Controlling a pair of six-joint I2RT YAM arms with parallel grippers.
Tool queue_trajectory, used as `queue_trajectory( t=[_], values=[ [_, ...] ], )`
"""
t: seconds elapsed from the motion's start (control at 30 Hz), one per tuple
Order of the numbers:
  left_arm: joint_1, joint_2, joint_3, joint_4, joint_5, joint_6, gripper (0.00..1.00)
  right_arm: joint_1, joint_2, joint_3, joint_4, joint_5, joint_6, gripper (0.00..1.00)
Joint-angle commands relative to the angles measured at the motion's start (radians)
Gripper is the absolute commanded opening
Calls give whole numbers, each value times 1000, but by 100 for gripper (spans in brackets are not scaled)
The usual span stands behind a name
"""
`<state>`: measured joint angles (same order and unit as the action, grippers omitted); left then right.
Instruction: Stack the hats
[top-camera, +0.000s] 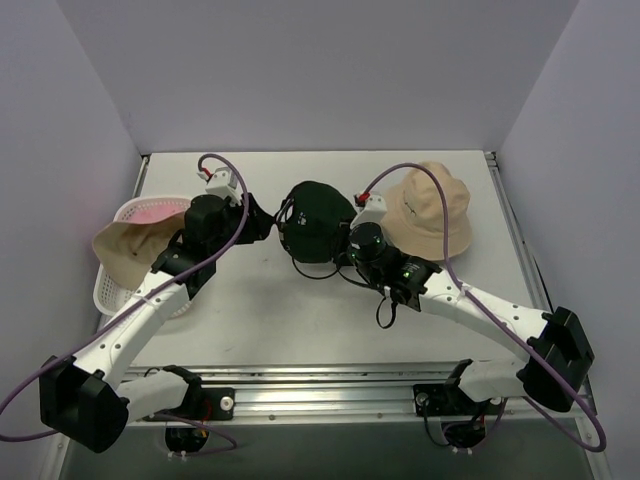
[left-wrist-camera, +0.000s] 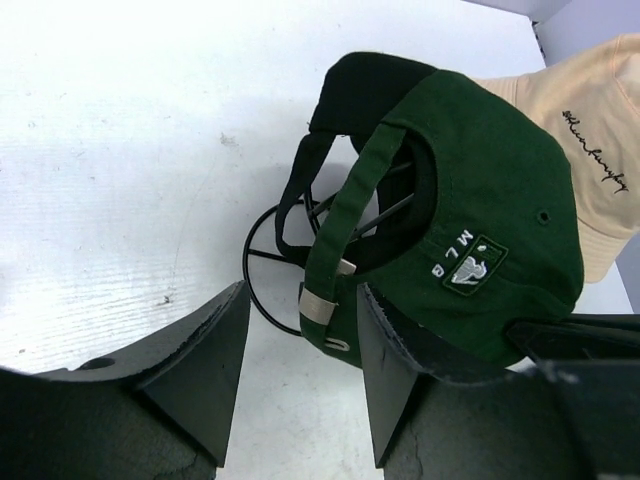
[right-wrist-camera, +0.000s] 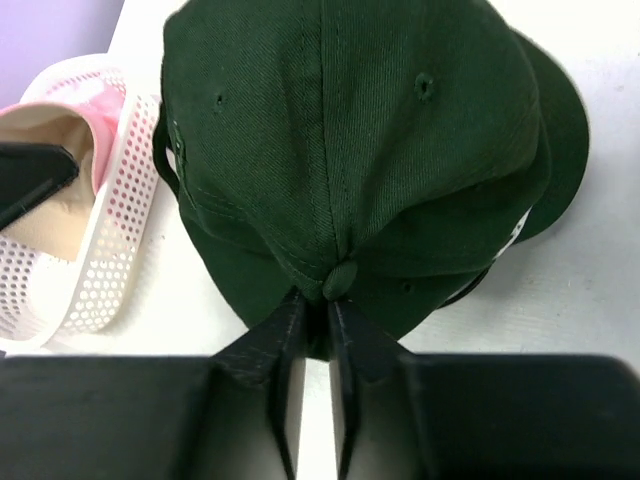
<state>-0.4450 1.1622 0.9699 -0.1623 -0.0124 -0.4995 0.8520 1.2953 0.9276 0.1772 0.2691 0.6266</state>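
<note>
A dark green baseball cap (top-camera: 318, 222) sits mid-table over a thin wire frame (left-wrist-camera: 268, 262), with what looks like a black cap (left-wrist-camera: 360, 90) under it. My right gripper (right-wrist-camera: 318, 312) is shut, pinching the green cap's crown (right-wrist-camera: 350, 150) just below its top button. Just left of the cap is my left gripper (left-wrist-camera: 300, 370), open, and the cap's rear strap (left-wrist-camera: 335, 250) hangs just above the gap between its fingers. A beige bucket hat (top-camera: 432, 210) stands to the right of the cap. Another beige hat (top-camera: 125, 250) and a pink hat (top-camera: 155, 212) lie in the basket at the left.
A white perforated basket (top-camera: 112, 292) stands at the table's left edge, close to my left arm. Walls close the table in at the left, back and right. A metal rail (top-camera: 320, 385) runs along the near edge by the arm bases.
</note>
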Motion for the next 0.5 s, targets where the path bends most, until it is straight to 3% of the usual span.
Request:
queue_trajectory(
  t=[0.0,0.1,0.47],
  values=[
    [5,-32,-22,107,-27,-2,56,7,6,62,47,68,-5,8],
    [5,-26,-46,121,-47,13,57,7,2,74,45,56,-11,0],
    [6,-21,-91,145,-58,38,59,-11,27,180,-93,65,-73,0]
  ],
)
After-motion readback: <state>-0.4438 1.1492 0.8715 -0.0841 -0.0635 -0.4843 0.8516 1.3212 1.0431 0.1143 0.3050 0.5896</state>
